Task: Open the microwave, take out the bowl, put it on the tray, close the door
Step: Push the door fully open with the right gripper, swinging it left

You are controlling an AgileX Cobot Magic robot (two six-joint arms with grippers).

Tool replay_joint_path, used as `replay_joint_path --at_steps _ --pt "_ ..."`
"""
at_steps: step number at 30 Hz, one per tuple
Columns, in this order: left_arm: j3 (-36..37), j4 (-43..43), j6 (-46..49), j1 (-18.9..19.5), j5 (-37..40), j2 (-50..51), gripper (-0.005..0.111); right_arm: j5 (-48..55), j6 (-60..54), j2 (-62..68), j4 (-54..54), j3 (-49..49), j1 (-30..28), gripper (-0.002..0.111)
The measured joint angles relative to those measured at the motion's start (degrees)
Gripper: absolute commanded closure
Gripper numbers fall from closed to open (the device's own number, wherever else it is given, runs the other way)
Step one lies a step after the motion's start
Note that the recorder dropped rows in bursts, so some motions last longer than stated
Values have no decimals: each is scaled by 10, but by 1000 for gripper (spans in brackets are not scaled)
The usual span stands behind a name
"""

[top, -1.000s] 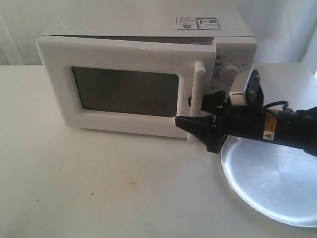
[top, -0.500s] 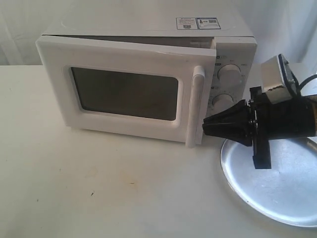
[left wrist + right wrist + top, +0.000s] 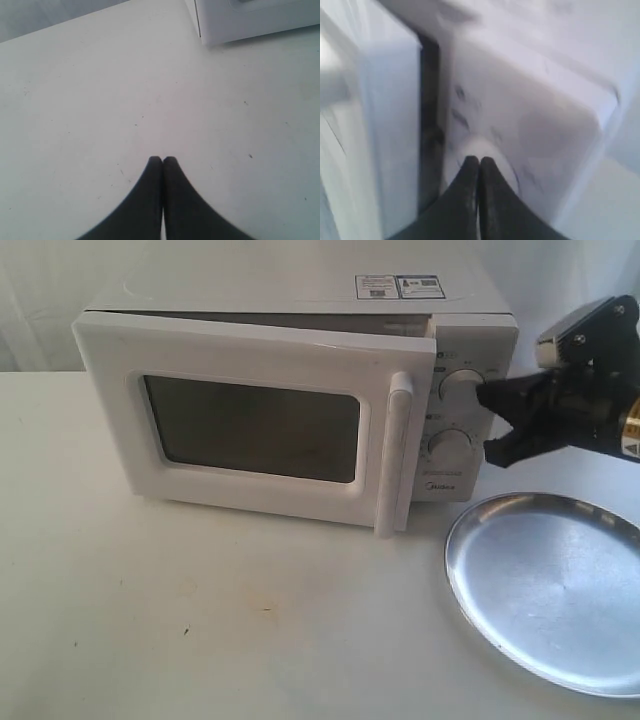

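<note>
Microwave point(image 3: 300, 290) sits at the back of the table point(image 3: 200, 620) with its door point(image 3: 110, 410) cracked open at the handle point(image 3: 397, 455) side, a dark slit showing along the top edge. In the exterior view the right gripper point(image 3: 495, 425) hangs beside the dials point(image 3: 462, 385), clear of the handle and above the far edge of the tray point(image 3: 550, 580). A second ago it was down at the foot of the handle, then it backed out over the tray, and now it has lifted and swung right, while the door has kept the same small gap. We read this as the first pull done and the arm resetting to swing the door wide. The bowl is not visible; we judge that it is still inside, behind the dark window. The tray is bare. In the left wrist view the left gripper point(image 3: 162, 160) hovers over bare table with its tips pressed together, the microwave's corner point(image 3: 250, 20) well ahead. In the right wrist view the right gripper's point(image 3: 479, 161) tips also touch, holding nothing, aimed at the blurred control panel beside the dark door gap point(image 3: 429, 100).
</note>
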Motion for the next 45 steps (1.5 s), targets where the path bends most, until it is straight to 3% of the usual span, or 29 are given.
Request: replay_joint_path --at_steps 4,10,12,13,15,18,21,25,29,33,37,40,45 --pt "0 0 0 0 0 0 107 -89 -36 -1 30 -6 30 108" --pt "0 0 0 0 0 0 107 -9 -41 -1 18 -6 70 108" --pt "0 0 0 0 0 0 107 -7 -33 -1 -72 -6 69 108" --pt "0 0 0 0 0 0 107 -17 -34 -1 -166 -6 68 108" --pt "0 0 0 0 0 0 107 -76 -39 -4 -289 -5 68 108" --pt "0 0 0 0 0 0 107 -154 -29 -11 -383 -4 82 108" --pt "0 0 0 0 0 0 107 -100 -20 -8 -353 0 87 108" --pt "0 0 0 0 0 0 107 33 -50 35 -136 -4 86 108" --pt "0 0 0 0 0 0 107 67 -71 82 -54 -14 108 108" --pt "0 0 0 0 0 0 107 163 -81 111 -84 -26 147 108" --pt "0 0 0 0 0 0 107 185 -84 110 -213 -26 170 108" --pt "0 0 0 0 0 0 107 116 -35 80 -379 -23 173 108" --pt "0 0 0 0 0 0 107 -130 156 -55 -397 2 202 108"
